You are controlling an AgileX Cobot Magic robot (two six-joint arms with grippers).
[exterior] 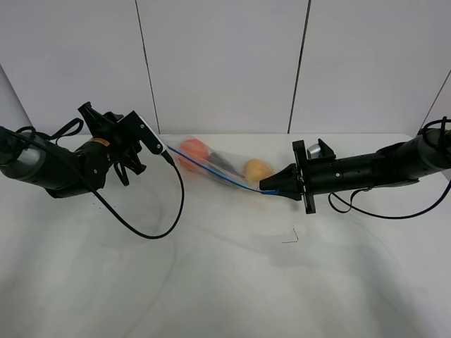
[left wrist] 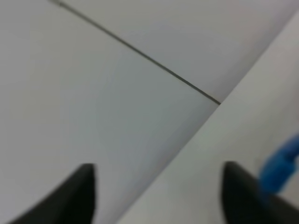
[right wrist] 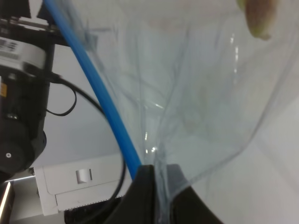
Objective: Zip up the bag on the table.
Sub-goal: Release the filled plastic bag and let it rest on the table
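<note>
The bag (exterior: 224, 166) lies near the back of the table (exterior: 225, 289), stretched between my two arms. Orange produce (exterior: 194, 151) and yellow produce (exterior: 257, 170) show through it. Its blue zipper strip (exterior: 218, 174) runs along the near edge. My right gripper (exterior: 272, 187) is shut on the bag's right corner; the right wrist view shows its fingers (right wrist: 145, 186) pinching the clear plastic (right wrist: 196, 102) beside the blue strip (right wrist: 93, 88). At the bag's left end, my left gripper (exterior: 163, 149) stands open. Its fingertips (left wrist: 84, 191) are wide apart with nothing between them, and a blue bit (left wrist: 280, 168) sits beside one.
A black cable (exterior: 165, 218) loops down from the left arm onto the table. A small dark mark (exterior: 290, 236) lies in front of the right gripper. A panelled grey wall (exterior: 225, 63) rises right behind the table's far edge.
</note>
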